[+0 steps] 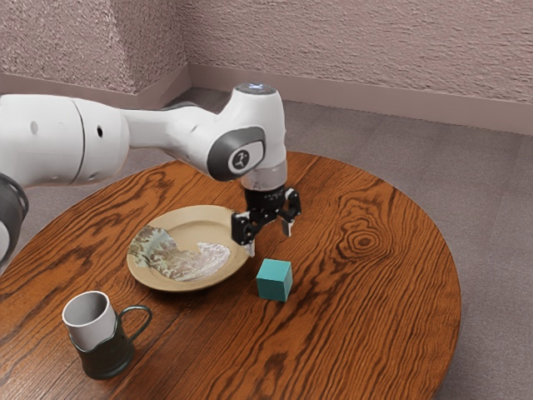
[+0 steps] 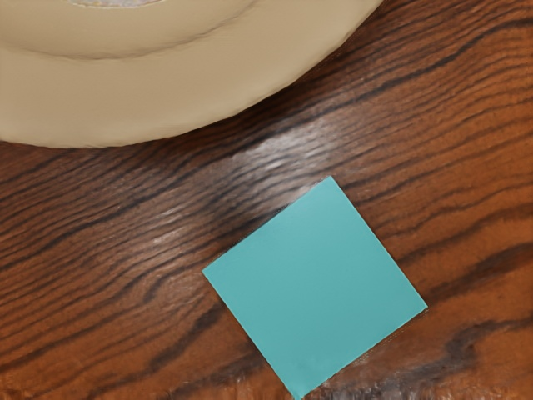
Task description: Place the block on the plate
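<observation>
Block (image 1: 274, 280), teal, on table (image 1: 375, 292) — below the spread-fingered tool (image 1: 268, 240), apart

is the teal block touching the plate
Apart. The wrist view shows it plainly: a band of brown tabletop runs between the teal block and the rim of the plate.

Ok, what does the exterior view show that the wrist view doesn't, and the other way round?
Exterior view: the white robot arm, the black two-finger gripper open above the table, the white and dark green mug, the textured pinkish wall and the grey floor.

Wrist view: a close look down on the block's top face, and a pale sheen on the wood between block and plate.

Both: the teal cube-shaped block on the brown wooden table, beside the round tan plate, not on it.
</observation>
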